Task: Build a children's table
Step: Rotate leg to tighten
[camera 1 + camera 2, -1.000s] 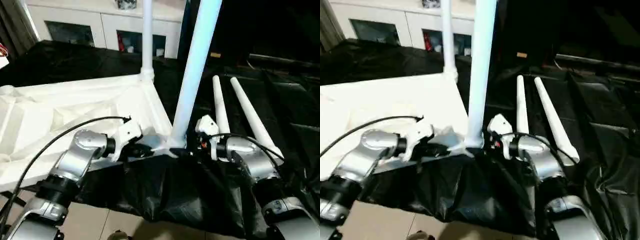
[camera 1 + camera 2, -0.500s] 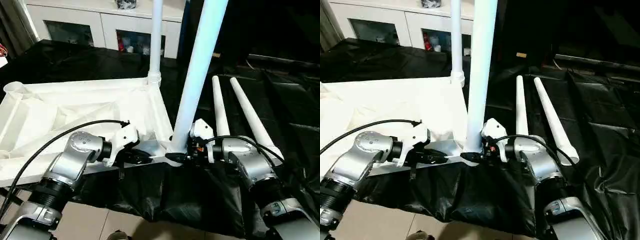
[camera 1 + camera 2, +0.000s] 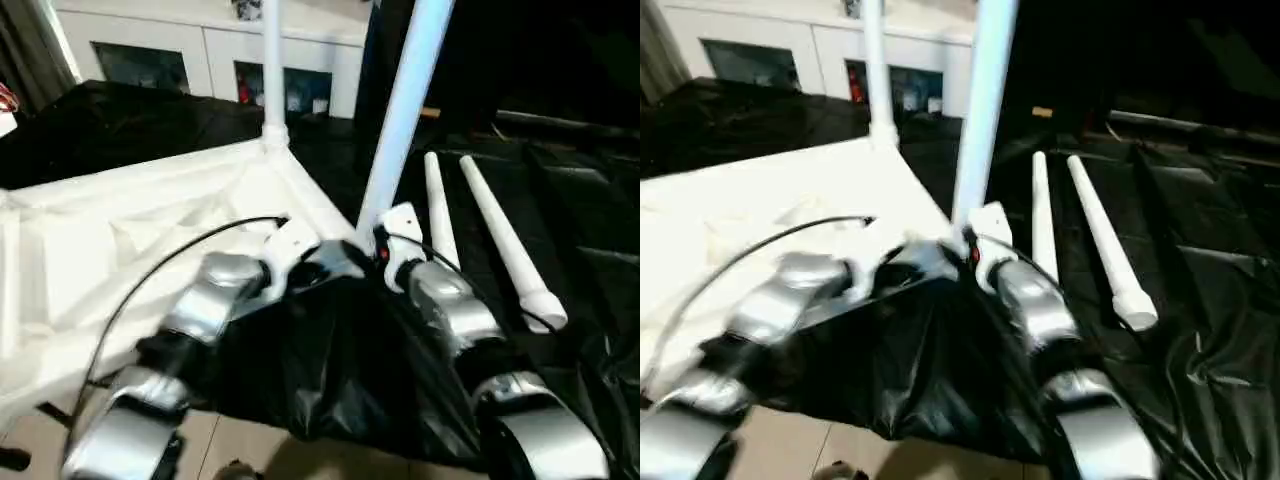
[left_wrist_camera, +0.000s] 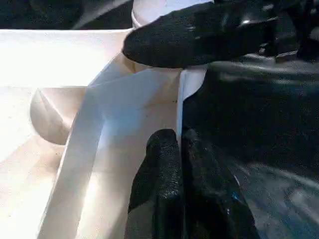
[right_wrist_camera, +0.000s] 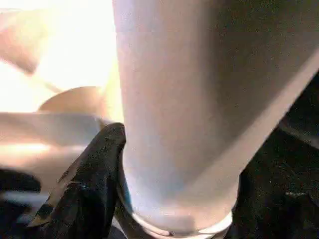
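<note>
On the black sheet [image 3: 560, 220], before a white cabinet [image 3: 210, 50], the left gripper [image 4: 179, 149] pinches the tabletop [image 3: 120, 240] rim; the right gripper [image 5: 124, 164] clasps a leg [image 3: 405, 100].

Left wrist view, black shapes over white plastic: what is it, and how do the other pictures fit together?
That camera sits on the robot's left wrist. The lower black shapes are its own jaws, pinching the rim of the upside-down white ribbed plastic table top. The two wide pictures come from its head, over its silver forearms. The right wrist camera shows that arm's jaws closed around the base of a long white tube leg standing in the near corner. Another leg stands at the far corner; two spare legs lie on the black sheet.
</note>
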You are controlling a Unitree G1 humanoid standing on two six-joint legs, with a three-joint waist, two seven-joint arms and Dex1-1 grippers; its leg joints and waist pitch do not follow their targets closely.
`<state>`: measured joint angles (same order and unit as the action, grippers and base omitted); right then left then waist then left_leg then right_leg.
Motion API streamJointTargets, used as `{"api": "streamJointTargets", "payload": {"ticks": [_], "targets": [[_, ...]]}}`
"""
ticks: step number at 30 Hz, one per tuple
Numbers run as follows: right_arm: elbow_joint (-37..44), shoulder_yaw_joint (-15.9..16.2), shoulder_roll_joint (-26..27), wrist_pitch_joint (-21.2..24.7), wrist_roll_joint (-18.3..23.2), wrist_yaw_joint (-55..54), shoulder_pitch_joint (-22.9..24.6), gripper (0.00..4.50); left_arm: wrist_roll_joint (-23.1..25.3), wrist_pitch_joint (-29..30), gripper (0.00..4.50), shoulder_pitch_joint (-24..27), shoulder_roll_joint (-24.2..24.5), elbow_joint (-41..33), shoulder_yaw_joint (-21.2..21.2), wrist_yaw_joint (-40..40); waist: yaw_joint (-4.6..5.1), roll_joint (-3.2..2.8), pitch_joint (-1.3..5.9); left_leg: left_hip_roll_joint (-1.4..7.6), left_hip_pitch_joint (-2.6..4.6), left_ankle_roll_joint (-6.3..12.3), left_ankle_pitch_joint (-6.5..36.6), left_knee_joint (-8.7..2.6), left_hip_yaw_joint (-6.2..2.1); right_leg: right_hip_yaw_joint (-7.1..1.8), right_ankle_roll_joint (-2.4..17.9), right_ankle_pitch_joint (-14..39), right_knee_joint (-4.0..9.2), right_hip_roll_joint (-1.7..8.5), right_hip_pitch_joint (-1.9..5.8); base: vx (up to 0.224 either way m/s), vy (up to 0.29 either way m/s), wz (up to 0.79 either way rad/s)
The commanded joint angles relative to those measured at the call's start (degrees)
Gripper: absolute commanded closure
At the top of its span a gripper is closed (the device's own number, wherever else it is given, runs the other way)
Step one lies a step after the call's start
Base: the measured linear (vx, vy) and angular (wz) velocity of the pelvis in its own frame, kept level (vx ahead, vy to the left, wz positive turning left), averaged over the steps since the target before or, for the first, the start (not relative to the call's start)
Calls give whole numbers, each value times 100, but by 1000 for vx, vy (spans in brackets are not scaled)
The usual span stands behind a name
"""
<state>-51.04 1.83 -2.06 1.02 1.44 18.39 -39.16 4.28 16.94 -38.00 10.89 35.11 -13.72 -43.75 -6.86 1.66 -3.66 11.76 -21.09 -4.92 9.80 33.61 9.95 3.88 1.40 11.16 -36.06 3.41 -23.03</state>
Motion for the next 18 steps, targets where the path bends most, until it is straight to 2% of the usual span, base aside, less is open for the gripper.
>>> {"api": "streamJointTargets", "payload": {"ticks": [1, 3, 5, 8, 14, 15, 17, 18], "targets": [[-302, 216, 430, -78, -160, -100, -46, 143, 41, -461, 450, -370, -191, 265, 220, 752, -1, 0, 444, 135, 54, 68, 718, -362, -31, -311, 982, 728, 417, 491, 287, 0, 0, 0], [-407, 177, 483, -141, -194, -247, -111, 108, 73, -574, 450, -416, -230, 359, 191, 751, 8, 4, 449, 134, 38, 85, 652, -364, -35, -303, 1020, 541, 392, 481, 308, 0, 0, 0], [-526, 101, 509, -187, -175, -334, -192, 106, 139, -784, 450, -492, -244, 533, 128, 751, 13, -10, 439, 128, 37, 94, 713, -358, -25, -303, 1052, 479, 400, 479, 298, 0, 0, 0], [-558, 125, 415, -361, -232, -465, -247, 65, 157, -1262, 450, -530, -251, 712, 59, 652, 48, 13, 434, 133, 39, 68, 886, -380, -43, -297, 999, 742, 432, 505, 326, 0, 0, 0], [-178, 5, 166, -427, -185, -353, -121, 65, 144, -1673, 450, -496, -293, 802, 178, 820, 10, 30, 424, 143, 42, 159, 825, -369, -26, -308, 1033, 696, 429, 506, 321, 0, 0, 0], [-174, 3, 163, -428, -185, -352, -119, 65, 142, -1676, 450, -496, -292, 803, 180, 820, -1, 17, 436, 156, 54, 163, 812, -367, -30, -306, 1048, 663, 413, 514, 314, 0, 0, 0], [-77, -37, 105, -440, -172, -333, -77, 62, 87, -1716, 405, -478, -259, 786, 215, 776, -1, 21, 436, 156, 46, 165, 765, -366, -31, -303, 1069, 582, 401, 505, 314, 0, 0, 0], [137, -68, 14, -405, -142, -271, 22, 62, 17, -1629, 394, -367, -137, 521, 281, 705, -22, 5, 441, 156, 39, 163, 751, -360, -33, -306, 1114, 474, 391, 522, 327, 0, 0, 0]]}}
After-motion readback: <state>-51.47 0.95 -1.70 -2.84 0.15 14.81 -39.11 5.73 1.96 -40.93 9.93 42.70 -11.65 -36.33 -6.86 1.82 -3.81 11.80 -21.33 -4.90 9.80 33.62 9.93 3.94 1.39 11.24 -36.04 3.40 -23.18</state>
